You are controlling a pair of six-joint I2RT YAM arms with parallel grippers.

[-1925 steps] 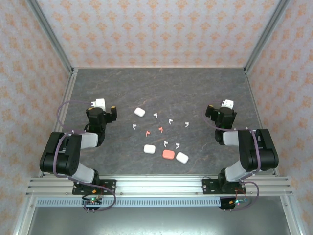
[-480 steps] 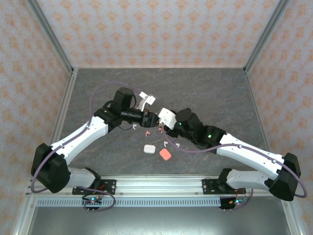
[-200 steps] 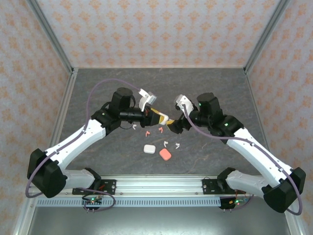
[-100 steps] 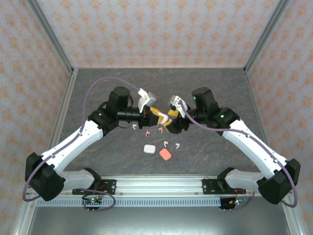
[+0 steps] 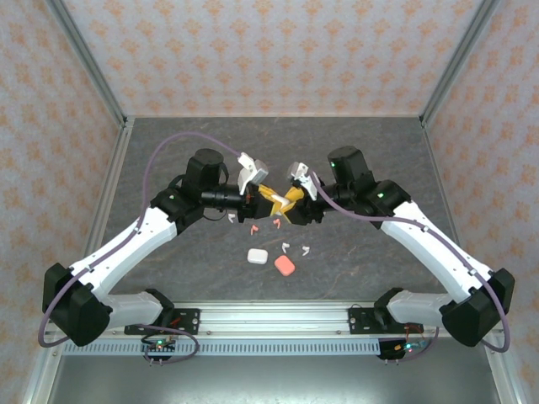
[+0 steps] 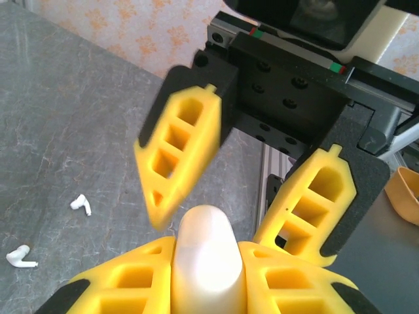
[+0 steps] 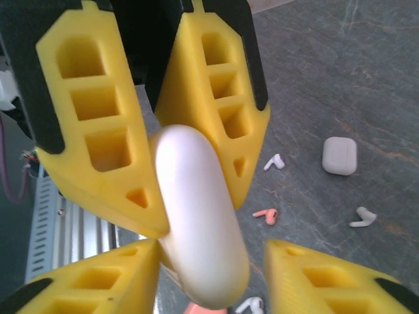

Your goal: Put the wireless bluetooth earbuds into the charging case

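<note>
Left jaws squeeze white case up in air over middle of worktop. Right jaws sit around its other end, gap on one side, not pinching yet. Earbuds lie loose on worktop below. I think no bud is in; almost all work left.

Pale wallpaper with a repeating orange floral motif covers 3 walls around a dark grey, stone-veined table top. 2 slanted metal posts mark the back corners, and a ribbed aluminium rail runs along the near edge, all under soft, even light
</note>
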